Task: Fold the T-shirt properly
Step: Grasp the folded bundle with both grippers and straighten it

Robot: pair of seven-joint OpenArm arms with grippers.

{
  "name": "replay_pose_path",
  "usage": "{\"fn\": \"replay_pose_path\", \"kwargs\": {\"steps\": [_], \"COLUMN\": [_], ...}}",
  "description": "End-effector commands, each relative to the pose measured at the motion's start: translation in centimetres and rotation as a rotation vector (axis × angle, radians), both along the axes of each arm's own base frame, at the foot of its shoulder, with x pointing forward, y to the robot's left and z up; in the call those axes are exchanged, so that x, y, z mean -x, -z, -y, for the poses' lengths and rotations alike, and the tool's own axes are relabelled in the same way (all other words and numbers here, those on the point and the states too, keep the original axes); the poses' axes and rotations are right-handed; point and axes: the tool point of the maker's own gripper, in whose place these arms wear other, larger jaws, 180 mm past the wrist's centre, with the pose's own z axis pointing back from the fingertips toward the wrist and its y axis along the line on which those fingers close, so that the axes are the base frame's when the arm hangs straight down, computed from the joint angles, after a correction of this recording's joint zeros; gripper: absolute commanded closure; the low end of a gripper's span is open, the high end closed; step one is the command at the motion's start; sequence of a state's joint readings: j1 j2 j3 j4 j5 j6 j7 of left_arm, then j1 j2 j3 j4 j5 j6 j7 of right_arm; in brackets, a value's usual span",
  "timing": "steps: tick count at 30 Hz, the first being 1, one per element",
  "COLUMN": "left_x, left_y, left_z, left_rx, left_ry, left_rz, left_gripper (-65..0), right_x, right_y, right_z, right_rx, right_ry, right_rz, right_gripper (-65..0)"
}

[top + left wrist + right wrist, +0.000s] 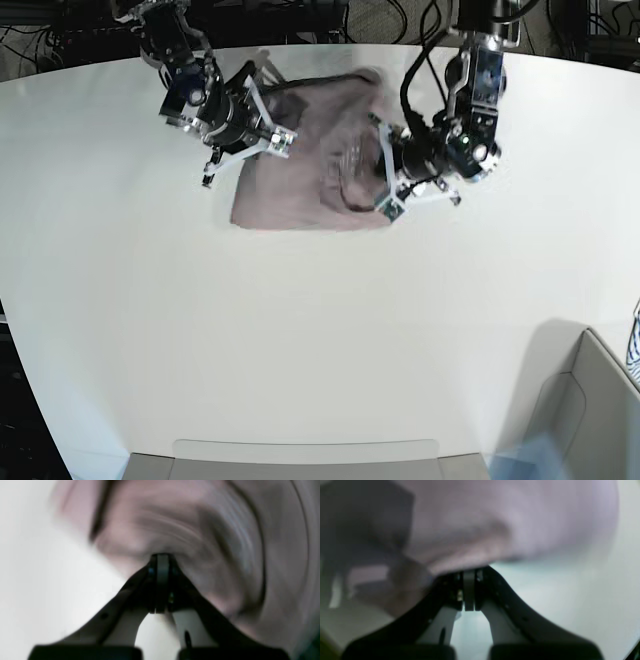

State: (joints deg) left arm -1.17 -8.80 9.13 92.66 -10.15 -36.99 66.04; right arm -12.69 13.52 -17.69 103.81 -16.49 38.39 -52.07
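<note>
On the left of the base view, the right hand (272, 140) hangs over the far left part of the T-shirt (300, 190). Its fingers (469, 590) are pressed together, and pink cloth lies right at their tips; the wrist picture is too blurred to say for certain, but it looks pinched on the fabric. The T-shirt lies rumpled on the far middle of the white bench (300, 330), between the two arms. On the right, the left hand (385, 185) sits at the shirt's right edge, fingers (162, 575) closed tight with cloth bunched up against the tips, smeared by blur. A grey bin (585, 410) stands at the near right corner.
</note>
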Motion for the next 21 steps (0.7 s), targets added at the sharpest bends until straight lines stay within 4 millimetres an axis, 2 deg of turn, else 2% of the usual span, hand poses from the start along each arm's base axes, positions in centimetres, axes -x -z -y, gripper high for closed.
{"fn": "replay_pose_path", "kwargs": {"steps": [1, 3, 5, 7, 10, 12, 15, 18, 21], "left_x": [-1.5, -3.9, -5.3, -6.1, -6.2, -5.4, -4.6, -1.8, 1.8], "left_y": [-1.0, -2.8, -4.6, -6.1, -6.4, -6.1, -7.8, -8.4, -8.0], "left_z": [0.2, 0.5, 0.7, 1.6, 1.3, 0.8, 0.8, 1.9, 4.0], "left_rx": [0.021, 0.039, 0.044, 0.071, 0.081, 0.090, 0.104, 0.107, 0.122], "left_ry": [-0.001, -0.001, 0.004, 0.006, -0.014, -0.042, -0.055, -0.014, 0.057], "left_rz": [0.042, 0.113, 0.172, 0.218, 0.227, 0.218, 0.273, 0.285, 0.255], "left_gripper": [0.0, 0.0, 0.0, 0.0, 0.0, 0.0, 0.0, 0.0, 0.0], "right_x": [2.0, 3.2, 3.0, 1.7, -0.9, -3.1, -6.3, -8.3, -9.4], "right_y": [0.1, -0.9, -2.4, -4.0, -6.1, -7.3, -8.7, -9.1, -7.8], "right_z": [-2.1, -4.1, -5.4, -5.3, -3.2, -1.1, 2.0, 3.6, 4.4], "right_rx": [-0.043, -0.090, -0.136, -0.164, -0.177, -0.177, -0.174, -0.176, -0.160], "right_ry": [-0.066, -0.102, -0.100, -0.064, 0.036, 0.127, 0.262, 0.334, 0.358], "right_rz": [-0.042, -0.035, -0.005, 0.048, 0.129, 0.186, 0.254, 0.278, 0.247], "right_gripper": [0.0, 0.0, 0.0, 0.0, 0.0, 0.0, 0.0, 0.0, 0.0]}}
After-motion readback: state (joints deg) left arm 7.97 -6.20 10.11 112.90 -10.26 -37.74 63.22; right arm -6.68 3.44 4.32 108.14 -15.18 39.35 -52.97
